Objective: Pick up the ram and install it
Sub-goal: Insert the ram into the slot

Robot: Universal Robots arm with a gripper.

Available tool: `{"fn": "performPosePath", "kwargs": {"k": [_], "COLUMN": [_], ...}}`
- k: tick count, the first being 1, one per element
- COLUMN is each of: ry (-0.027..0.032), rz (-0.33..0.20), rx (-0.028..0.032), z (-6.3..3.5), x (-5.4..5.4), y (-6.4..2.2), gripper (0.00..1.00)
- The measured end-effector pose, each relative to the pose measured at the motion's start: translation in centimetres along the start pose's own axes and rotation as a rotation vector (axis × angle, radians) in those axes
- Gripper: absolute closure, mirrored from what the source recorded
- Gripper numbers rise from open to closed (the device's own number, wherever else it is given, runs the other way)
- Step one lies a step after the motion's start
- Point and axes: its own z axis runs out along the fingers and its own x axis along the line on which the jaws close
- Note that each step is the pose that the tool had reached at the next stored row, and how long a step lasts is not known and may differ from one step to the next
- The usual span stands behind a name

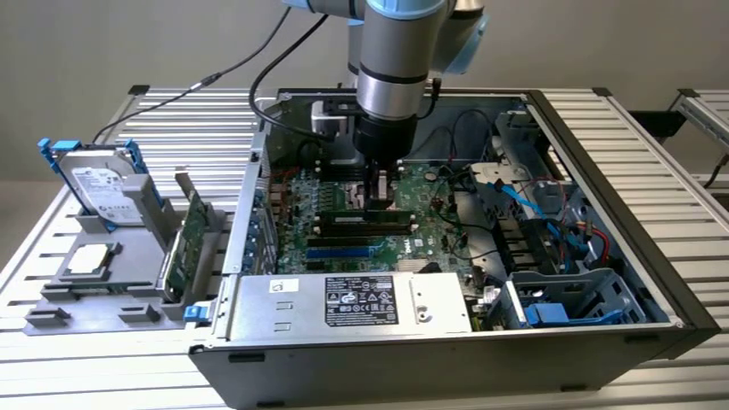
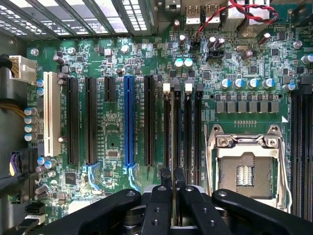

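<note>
Ram (image 2: 173,208) edge-on within claw (image 2: 173,174), above memory slot (image 2: 177,132)

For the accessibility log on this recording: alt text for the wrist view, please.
The gripper, jaws shut on a thin edge-on strip that looks like the ram, hangs over the black memory slots of a green motherboard. A blue expansion slot lies on one side, the processor socket on the other.

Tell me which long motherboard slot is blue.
The blue slot, standing between black slots; every other is black, save one white slot at the row's end.
</note>
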Motion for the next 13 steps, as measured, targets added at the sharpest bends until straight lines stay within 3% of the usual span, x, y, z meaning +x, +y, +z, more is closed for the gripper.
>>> {"fn": "performPosePath", "kwargs": {"k": [13], "ry": [0.0001], "rz": [0.000], "rx": [0.0002], "z": [0.17], "x": [0.06], "y": [-0.01], "gripper": [0.87]}}
